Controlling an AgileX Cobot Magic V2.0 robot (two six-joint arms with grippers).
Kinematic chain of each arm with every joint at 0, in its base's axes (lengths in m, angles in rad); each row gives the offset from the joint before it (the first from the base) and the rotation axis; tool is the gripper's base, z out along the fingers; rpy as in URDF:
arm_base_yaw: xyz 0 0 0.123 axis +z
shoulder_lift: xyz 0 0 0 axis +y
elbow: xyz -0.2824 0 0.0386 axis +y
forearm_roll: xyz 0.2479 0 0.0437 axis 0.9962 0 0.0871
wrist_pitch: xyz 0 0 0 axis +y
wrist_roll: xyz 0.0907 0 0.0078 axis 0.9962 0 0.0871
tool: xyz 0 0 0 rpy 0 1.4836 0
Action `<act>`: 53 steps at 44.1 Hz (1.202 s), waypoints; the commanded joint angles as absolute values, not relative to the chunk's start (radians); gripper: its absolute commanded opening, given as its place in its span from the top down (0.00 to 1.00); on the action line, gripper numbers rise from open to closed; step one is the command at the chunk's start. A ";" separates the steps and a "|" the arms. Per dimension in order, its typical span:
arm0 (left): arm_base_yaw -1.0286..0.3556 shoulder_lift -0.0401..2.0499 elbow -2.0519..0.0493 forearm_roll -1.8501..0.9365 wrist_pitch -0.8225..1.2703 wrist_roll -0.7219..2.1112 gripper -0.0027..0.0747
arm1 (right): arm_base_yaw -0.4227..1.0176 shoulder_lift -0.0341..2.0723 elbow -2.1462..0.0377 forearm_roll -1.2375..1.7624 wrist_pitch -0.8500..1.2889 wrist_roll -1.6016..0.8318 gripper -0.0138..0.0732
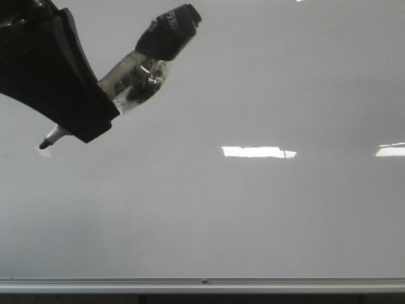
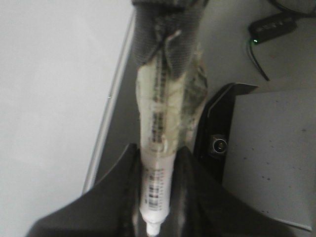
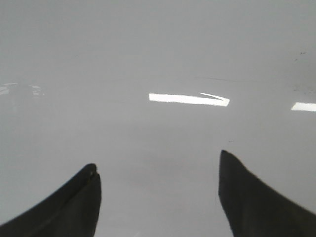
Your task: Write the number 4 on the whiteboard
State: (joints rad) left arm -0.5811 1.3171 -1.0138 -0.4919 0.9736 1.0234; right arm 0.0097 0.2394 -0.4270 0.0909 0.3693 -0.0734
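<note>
The whiteboard (image 1: 253,209) fills the front view, pale grey and glossy, with a silver bottom rail (image 1: 202,283). No number 4 shows on it. My left gripper (image 1: 95,120) is at the upper left, shut on a white marker (image 1: 136,76) wrapped in clear tape, with a black cap end up and to the right. The marker's dark tip (image 1: 45,144) is clear of the board at the left. In the left wrist view the marker (image 2: 158,168) sits clamped between the black fingers (image 2: 118,187). My right gripper (image 3: 158,170) is open and empty, facing the board (image 3: 158,59).
Bright rectangular light reflections (image 1: 258,152) lie across the board's middle and right. In the left wrist view a grey plate (image 2: 276,158), a black housing (image 2: 217,143) and a power strip with a green light (image 2: 271,24) show beyond the board's rail (image 2: 111,108).
</note>
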 commanded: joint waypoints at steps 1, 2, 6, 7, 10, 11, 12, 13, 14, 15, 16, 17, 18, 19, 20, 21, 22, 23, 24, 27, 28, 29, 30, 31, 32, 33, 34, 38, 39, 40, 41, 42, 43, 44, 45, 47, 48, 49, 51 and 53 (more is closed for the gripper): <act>-0.611 1.284 -1.047 -0.538 1.002 1.064 0.99 | 0.009 0.256 -0.462 0.089 0.292 -0.076 0.24; -0.615 1.284 -1.047 -0.538 1.008 1.074 0.99 | 0.009 0.256 -0.462 0.089 0.293 -0.076 0.24; -0.620 1.284 -1.047 -0.538 1.021 1.103 0.99 | 0.009 0.257 -0.468 0.089 0.305 -0.095 0.24; -0.620 1.284 -1.047 -0.538 1.021 1.109 0.99 | 0.009 0.260 -0.475 0.089 0.314 -0.107 0.24; -0.620 1.284 -1.047 -0.538 1.023 1.110 0.99 | 0.015 0.279 -0.505 0.094 0.368 -0.151 0.24; -0.620 1.284 -1.047 -0.538 1.023 1.110 0.99 | 0.018 0.290 -0.518 0.099 0.387 -0.168 0.24; -0.620 1.284 -1.047 -0.538 1.023 1.110 0.99 | 0.028 0.303 -0.539 0.112 0.409 -0.193 0.24; -0.620 1.284 -1.047 -0.538 1.023 1.110 0.99 | 0.037 0.319 -0.556 0.125 0.430 -0.207 0.24; -0.620 1.284 -1.047 -0.538 1.023 1.110 0.99 | 0.049 0.336 -0.568 0.143 0.453 -0.229 0.24; -0.620 1.284 -1.047 -0.538 1.021 1.110 0.99 | 0.062 0.363 -0.593 0.164 0.475 -0.262 0.24; -0.620 1.284 -1.047 -0.538 1.019 1.110 0.99 | 0.076 0.384 -0.612 0.188 0.498 -0.289 0.24; -0.620 1.284 -1.047 -0.538 1.019 1.110 0.99 | 0.097 0.406 -0.631 0.225 0.530 -0.318 0.24; -0.620 1.284 -1.047 -0.538 1.017 1.110 0.99 | 0.114 0.430 -0.650 0.244 0.555 -0.350 0.24; -0.620 1.284 -1.047 -0.538 1.017 1.110 0.99 | 0.125 0.455 -0.669 0.276 0.581 -0.385 0.24; -0.620 1.284 -1.047 -0.538 1.013 1.110 0.99 | 0.150 0.481 -0.694 0.322 0.609 -0.434 0.24; -0.620 1.284 -1.047 -0.538 1.012 1.110 0.99 | 0.169 0.507 -0.712 0.359 0.637 -0.460 0.24; -0.620 1.284 -1.047 -0.538 1.010 1.110 0.99 | 0.189 0.543 -0.729 0.396 0.678 -0.513 0.24; -0.620 1.284 -1.047 -0.538 1.008 1.111 0.99 | 0.216 0.571 -0.751 0.443 0.708 -0.567 0.24; -0.620 1.284 -1.047 -0.538 1.004 1.111 0.99 | 0.236 0.597 -0.767 0.479 0.737 -0.594 0.24; -0.620 1.284 -1.047 -0.538 1.003 1.111 0.99 | 0.303 0.686 -0.815 0.592 0.820 -0.710 0.24; -0.620 1.284 -1.047 -0.538 1.001 1.111 0.99 | 0.321 0.711 -0.823 0.619 0.838 -0.739 0.24; -0.620 1.284 -1.047 -0.538 0.999 1.111 0.99 | 0.339 0.743 -0.839 0.644 0.851 -0.774 0.24; -0.620 1.284 -1.047 -0.538 0.997 1.111 0.99 | 0.362 0.764 -0.852 0.673 0.861 -0.797 0.24; -0.620 1.284 -1.047 -0.538 0.997 1.111 0.99 | 0.378 0.791 -0.861 0.691 0.865 -0.825 0.24; -0.620 1.284 -1.047 -0.539 0.997 1.111 0.99 | 0.393 0.810 -0.869 0.706 0.865 -0.843 0.24; -0.620 1.284 -1.047 -0.539 0.997 1.111 0.99 | 0.412 0.828 -0.881 0.724 0.863 -0.862 0.24; -0.620 1.284 -1.047 -0.539 0.996 1.111 0.99 | 0.426 0.853 -0.889 0.733 0.859 -0.881 0.24; -0.620 1.284 -1.047 -0.541 0.996 1.111 0.99 | 0.480 0.938 -0.925 0.754 0.837 -0.926 0.24; -0.620 1.284 -1.047 -0.543 0.996 1.111 0.99 | 0.494 0.969 -0.935 0.754 0.829 -0.938 0.24; -0.620 1.284 -1.047 -0.545 0.996 1.111 0.99 | 0.508 0.988 -0.944 0.754 0.822 -0.942 0.24; -0.620 1.284 -1.047 -0.545 0.996 1.111 0.99 | 0.517 1.007 -0.949 0.754 0.817 -0.946 0.24; -0.620 1.284 -1.047 -0.545 0.996 1.111 0.99 | 0.527 1.030 -0.960 0.755 0.813 -0.950 0.24; -0.620 1.284 -1.047 -0.545 0.996 1.111 0.99 | 0.540 1.048 -0.971 0.755 0.809 -0.953 0.24; -0.620 1.284 -1.047 -0.545 0.996 1.111 0.99 | 0.549 1.072 -0.979 0.755 0.804 -0.954 0.24; -0.620 1.284 -1.047 -0.545 0.996 1.111 0.99 | 0.559 1.088 -0.988 0.755 0.801 -0.955 0.24; -0.620 1.284 -1.047 -0.545 0.996 1.111 0.99 | 0.583 1.120 -1.005 0.756 0.790 -0.956 0.24; -0.620 1.284 -1.047 -0.545 0.995 1.111 0.99 | 0.593 1.140 -1.015 0.756 0.782 -0.957 0.24; -0.620 1.284 -1.047 -0.545 0.995 1.111 0.99 | 0.607 1.154 -1.024 0.756 0.774 -0.961 0.24; -0.620 1.284 -1.047 -0.545 0.995 1.111 0.99 | 0.626 1.184 -1.036 0.757 0.766 -0.972 0.24; -0.620 1.284 -1.047 -0.545 0.993 1.111 0.99 | 0.645 1.207 -1.048 0.757 0.765 -0.976 0.24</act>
State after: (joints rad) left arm -0.6125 1.3171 -1.0150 -0.5005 1.0211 1.1084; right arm 0.6198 1.1903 -0.9977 0.7116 0.8088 -0.9513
